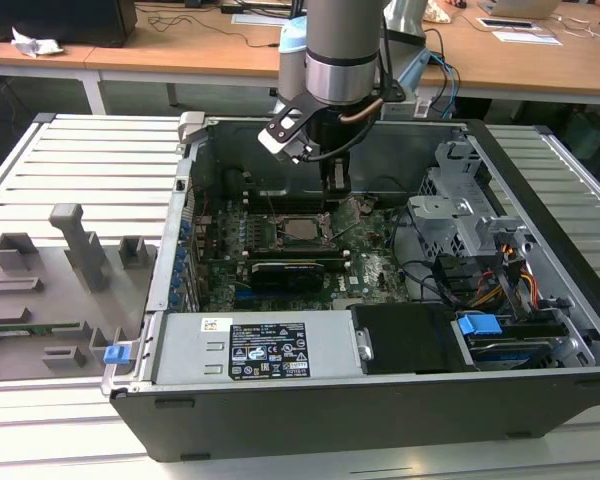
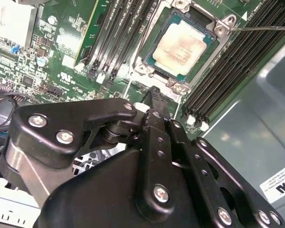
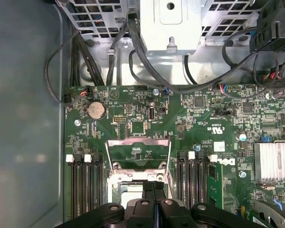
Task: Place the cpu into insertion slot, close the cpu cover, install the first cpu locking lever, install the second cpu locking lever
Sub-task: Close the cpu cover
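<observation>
The cpu [image 2: 182, 42] lies flat in the insertion slot [image 2: 209, 42], silvery face up; it also shows in the exterior view as the cpu [image 1: 300, 229] on the green board. The cpu cover [image 3: 137, 142] stands raised on its hinge, its window open over the board. My gripper [image 3: 153, 187] is shut with nothing between its fingers, its tips just above the socket's edge beside the raised cover. In the second wrist view the gripper [image 2: 153, 91] hovers close to the socket's corner. A thin metal locking lever [image 2: 261, 28] sticks out sideways from the socket. In the exterior view the gripper [image 1: 337, 180] reaches down inside the case.
Black memory slots [image 3: 84, 183] flank the socket on both sides. A long black card [image 1: 290, 270] lies in front of it. The drive cage [image 1: 460, 215], cables [image 3: 142, 52], heat sink [image 3: 274, 161] and case walls [image 1: 185, 200] hem in the board. A grey fixture plate [image 1: 50, 290] lies on the exterior view's left.
</observation>
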You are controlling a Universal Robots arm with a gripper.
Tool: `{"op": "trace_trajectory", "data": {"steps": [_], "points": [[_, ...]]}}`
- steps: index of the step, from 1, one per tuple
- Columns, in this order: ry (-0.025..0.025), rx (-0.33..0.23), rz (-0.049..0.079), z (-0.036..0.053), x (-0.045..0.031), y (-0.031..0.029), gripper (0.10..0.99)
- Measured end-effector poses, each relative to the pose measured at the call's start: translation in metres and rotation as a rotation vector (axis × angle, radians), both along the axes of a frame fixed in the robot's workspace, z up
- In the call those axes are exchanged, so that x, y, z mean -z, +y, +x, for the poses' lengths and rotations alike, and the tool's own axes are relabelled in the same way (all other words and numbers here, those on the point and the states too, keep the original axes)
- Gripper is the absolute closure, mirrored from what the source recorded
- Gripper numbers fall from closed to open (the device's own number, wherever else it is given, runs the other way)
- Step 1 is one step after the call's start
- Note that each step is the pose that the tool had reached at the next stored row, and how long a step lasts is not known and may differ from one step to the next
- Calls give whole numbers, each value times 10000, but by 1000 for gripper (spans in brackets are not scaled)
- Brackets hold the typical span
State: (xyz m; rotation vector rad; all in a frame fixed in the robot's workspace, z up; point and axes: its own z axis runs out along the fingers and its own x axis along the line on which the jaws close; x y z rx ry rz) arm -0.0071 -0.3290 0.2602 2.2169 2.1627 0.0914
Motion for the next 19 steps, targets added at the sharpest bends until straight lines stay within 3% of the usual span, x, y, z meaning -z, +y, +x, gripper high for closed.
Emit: {"op": "trace_trajectory", "data": {"steps": [10,13,16,19], "points": [[67,0,0,56,0,0,980],[151,-1,0,118,0,1,980],[293,-4,0,241,0,1,980],[325,-88,-2,332,-1,23,980]]}}
